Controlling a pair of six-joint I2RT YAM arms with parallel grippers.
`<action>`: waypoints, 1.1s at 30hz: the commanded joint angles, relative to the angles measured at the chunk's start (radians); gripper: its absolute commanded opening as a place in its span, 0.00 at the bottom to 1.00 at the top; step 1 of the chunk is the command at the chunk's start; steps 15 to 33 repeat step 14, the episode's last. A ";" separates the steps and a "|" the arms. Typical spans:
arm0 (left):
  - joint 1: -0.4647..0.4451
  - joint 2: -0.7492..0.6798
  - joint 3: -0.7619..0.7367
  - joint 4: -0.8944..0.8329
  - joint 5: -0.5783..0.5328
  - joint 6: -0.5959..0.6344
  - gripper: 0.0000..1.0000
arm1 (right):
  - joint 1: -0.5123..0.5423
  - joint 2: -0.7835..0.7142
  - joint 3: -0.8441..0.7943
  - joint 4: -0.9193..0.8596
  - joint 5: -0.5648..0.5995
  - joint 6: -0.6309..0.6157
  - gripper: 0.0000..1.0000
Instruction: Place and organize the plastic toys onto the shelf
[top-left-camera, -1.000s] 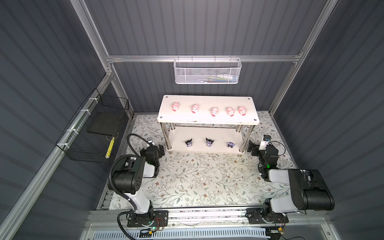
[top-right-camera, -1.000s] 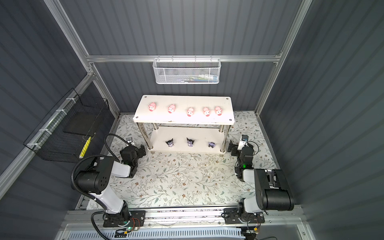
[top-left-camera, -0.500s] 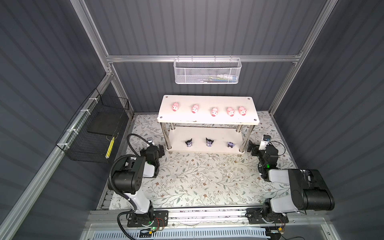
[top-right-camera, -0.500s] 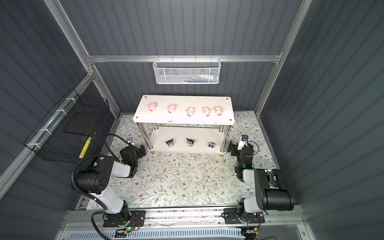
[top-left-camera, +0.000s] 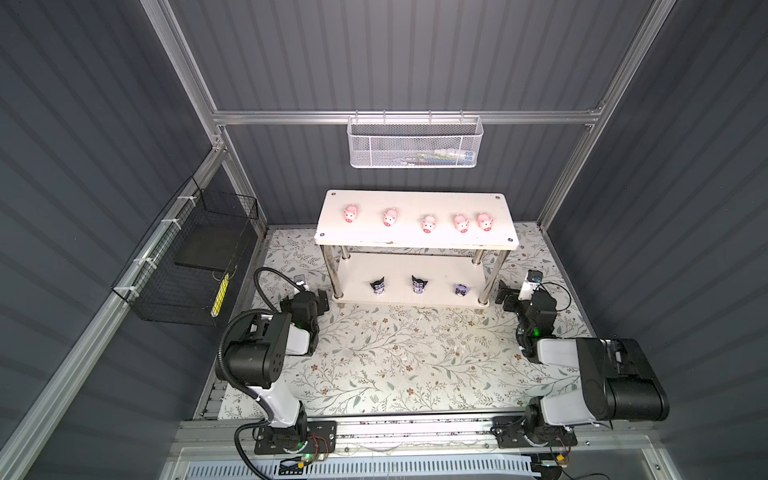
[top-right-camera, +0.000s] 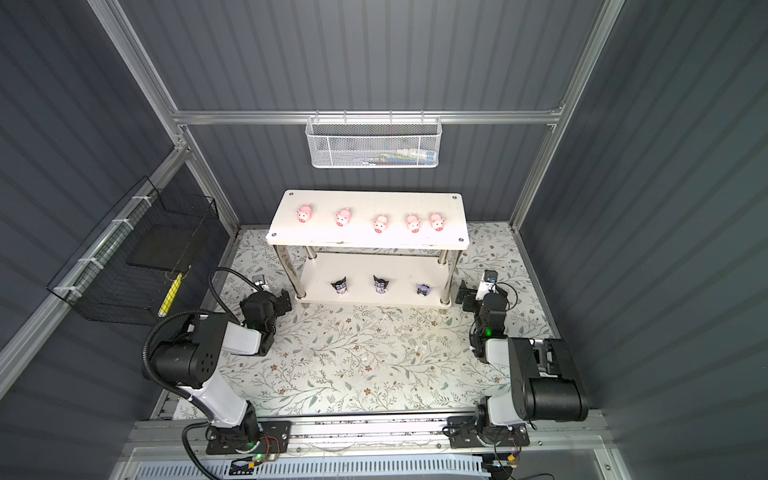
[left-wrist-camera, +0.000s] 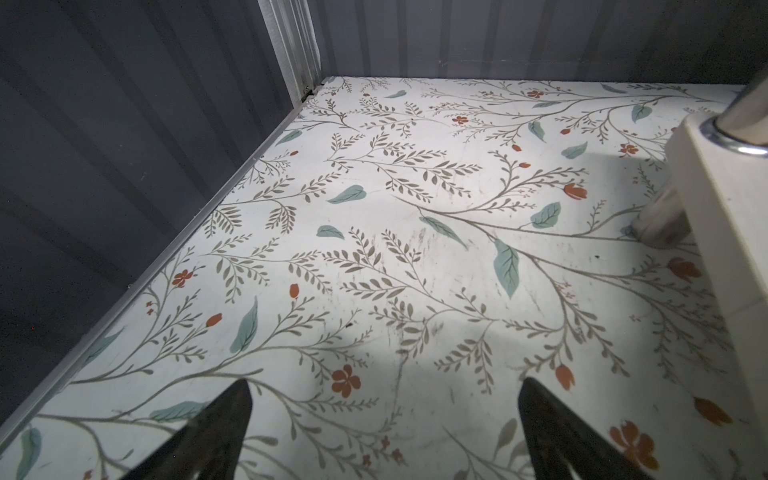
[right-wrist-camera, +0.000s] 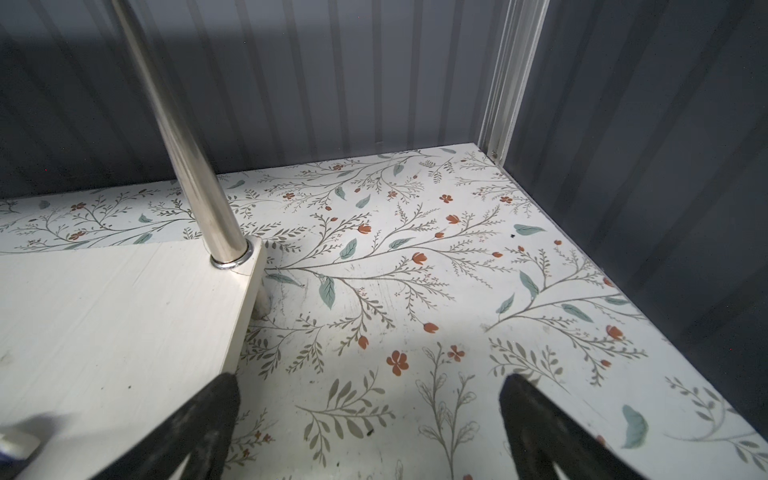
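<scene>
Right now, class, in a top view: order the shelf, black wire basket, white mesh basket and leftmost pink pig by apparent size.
1. shelf
2. black wire basket
3. white mesh basket
4. leftmost pink pig, by far smallest
The baskets hang on the walls, so this is apparent size only.

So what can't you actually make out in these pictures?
Mesh basket contents: in both top views, blurred by the mesh and too small to name.
Yellow thing in the wire basket: too small to identify.
Shelf, back of the lower board: hidden under the top board in both top views.
Dark figures: faces too small in both top views.
Pale blur, right wrist view: cut off by the picture's edge.
</scene>
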 joint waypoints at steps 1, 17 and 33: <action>-0.002 0.002 0.015 0.014 0.002 0.015 1.00 | 0.001 0.008 0.012 -0.003 -0.013 -0.007 0.99; -0.002 0.005 0.021 0.008 0.004 0.018 1.00 | 0.001 0.010 0.012 -0.003 -0.014 -0.007 0.99; -0.002 0.005 0.021 0.008 0.004 0.018 1.00 | 0.001 0.010 0.012 -0.003 -0.014 -0.007 0.99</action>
